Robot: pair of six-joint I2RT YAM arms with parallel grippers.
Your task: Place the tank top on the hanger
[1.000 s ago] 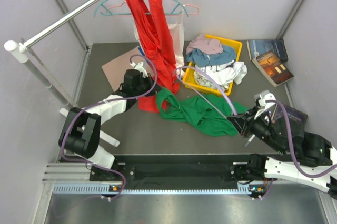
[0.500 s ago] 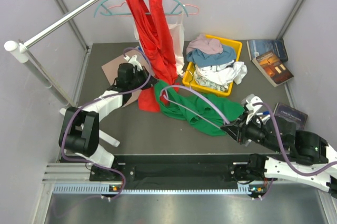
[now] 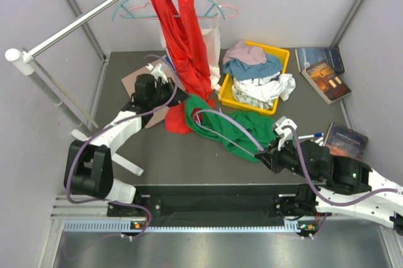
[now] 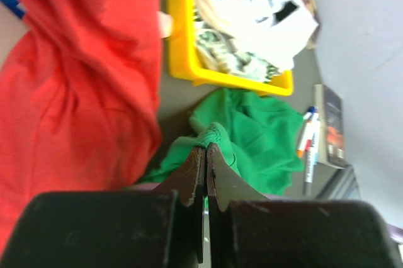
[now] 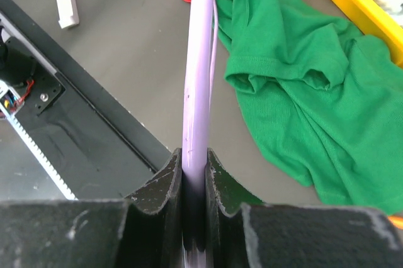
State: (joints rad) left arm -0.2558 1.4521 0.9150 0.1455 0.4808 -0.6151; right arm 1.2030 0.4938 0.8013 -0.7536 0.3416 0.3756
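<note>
Little of the job looked done. The tank top [image 5: 302, 111] lay crumpled on the table [image 3: 164, 161] near its middle, just on the near side of the yellow bin [image 3: 284, 60], and no strap appeared to be over the hanger [image 5: 200, 60]. As I judged it, the threading and hanging were all left.

The right gripper [image 5: 194, 161] had its jaws nearly closed, clamped on the hanger's pale bar, which reached out from them over the green cloth toward the table's far-left side. The left gripper [image 4: 206, 150] had its jaws pressed together, with a small bunch of the tank top's edge pinched at the tips. The rest of the garment spread beyond them, beside the hem of the red top [image 3: 186, 35].
</note>
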